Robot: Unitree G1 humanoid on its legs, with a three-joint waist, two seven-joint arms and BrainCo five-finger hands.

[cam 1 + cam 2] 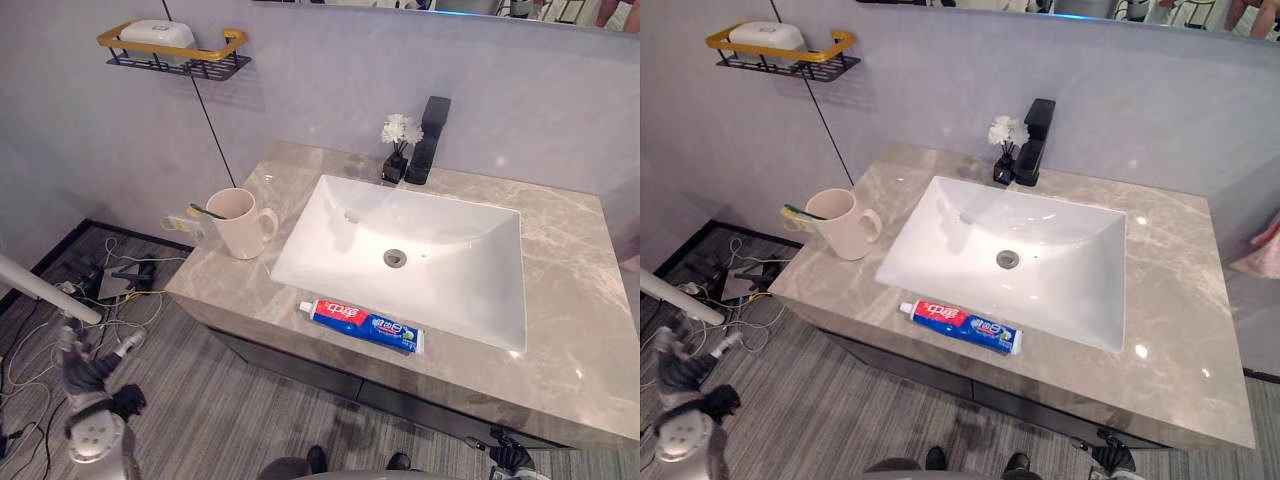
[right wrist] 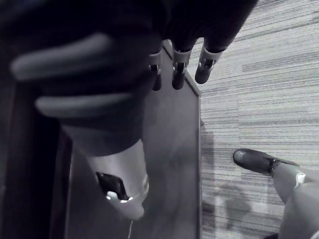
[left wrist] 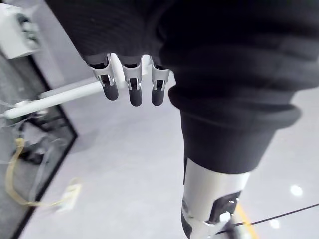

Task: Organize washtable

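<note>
1. Left hand point(image 3: 133, 88) hangs low over the floor, well out to the left of the sink point(image 1: 440, 270), its fingers relaxed and holding nothing.
2. Right hand point(image 2: 178, 69) hangs low in front of the sink's right end, below the desk point(image 1: 570, 330) edge, with its fingers loose and empty.
3. A toothpaste tube point(image 1: 362, 326) lies flat on the desk just in front of the sink, parallel to its front rim, with the white cap pointing left.
4. A cream mug point(image 1: 240, 225) stands upright on the desk left of the sink, its handle turned toward the sink. A toothbrush point(image 1: 207, 211) leans in it, pointing away from the sink.
5. A black faucet point(image 1: 428, 140) stands behind the sink, with a small vase of white flowers point(image 1: 400, 132) just beside it.
6. High on the wall, left of the sink, a wire shelf point(image 1: 175, 62) carries a white soap box point(image 1: 157, 36).
</note>
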